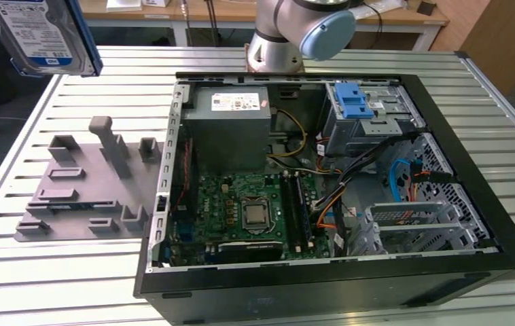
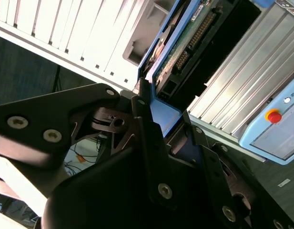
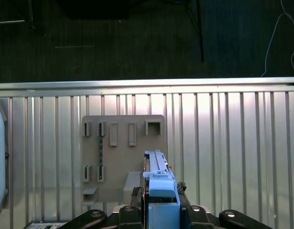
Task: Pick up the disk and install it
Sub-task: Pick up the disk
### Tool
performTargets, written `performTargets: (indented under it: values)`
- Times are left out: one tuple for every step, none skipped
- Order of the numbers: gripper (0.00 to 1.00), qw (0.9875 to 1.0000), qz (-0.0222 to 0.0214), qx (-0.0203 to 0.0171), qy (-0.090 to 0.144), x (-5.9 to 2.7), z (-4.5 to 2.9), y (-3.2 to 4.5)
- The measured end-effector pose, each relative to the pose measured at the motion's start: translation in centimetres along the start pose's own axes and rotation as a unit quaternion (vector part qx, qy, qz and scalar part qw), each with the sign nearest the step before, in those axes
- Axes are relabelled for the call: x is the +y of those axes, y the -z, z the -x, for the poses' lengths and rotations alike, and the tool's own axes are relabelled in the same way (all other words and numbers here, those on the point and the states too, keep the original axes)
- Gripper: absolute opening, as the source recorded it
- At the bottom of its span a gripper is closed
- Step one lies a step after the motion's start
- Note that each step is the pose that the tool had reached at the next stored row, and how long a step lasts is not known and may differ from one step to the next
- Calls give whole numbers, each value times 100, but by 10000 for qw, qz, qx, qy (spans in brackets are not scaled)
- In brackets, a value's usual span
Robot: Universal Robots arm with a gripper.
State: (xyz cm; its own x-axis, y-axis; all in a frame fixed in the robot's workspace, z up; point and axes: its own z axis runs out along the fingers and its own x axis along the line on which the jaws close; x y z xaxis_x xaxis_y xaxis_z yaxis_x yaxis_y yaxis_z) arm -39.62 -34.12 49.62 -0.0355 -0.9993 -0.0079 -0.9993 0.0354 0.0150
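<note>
The black two-finger gripper (image 2: 168,114) was clamped on the flat silver-metal disk (image 2: 187,45), with one finger pressing on each of its two flat faces. In the exterior view the disk (image 1: 45,34), showing its blue-and-white label, hung high at the view's left, above the grey plastic fixture plate (image 1: 76,197) with raised holders. Its long axis ran straight out from the fingers; in the first wrist view the disk (image 3: 158,176) appeared edge-on. The open black computer case (image 1: 330,288) lay well apart, toward the exterior view's right. Its grey metal drive cage (image 1: 380,119) and ribbed blue latch (image 1: 355,102) sat at the far corner. The table (image 1: 58,285) was of slatted, shiny aluminium.
</note>
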Motion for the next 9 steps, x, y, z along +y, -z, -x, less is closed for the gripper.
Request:
performTargets:
  values:
    - [36,10000,0,0,0,-14,1,1]
    - [36,10000,0,0,0,-27,1,0]
    - [36,10000,0,0,0,-43,2,1]
    - [36,10000,0,0,0,-61,2,1]
    - [36,10000,0,0,0,-78,3,1]
    - [36,10000,0,0,0,-92,4,2]
    - [36,10000,0,0,0,-105,4,1]
    - [36,10000,1,0,0,-117,4,2]
    - [36,10000,1,0,0,-130,5,3]
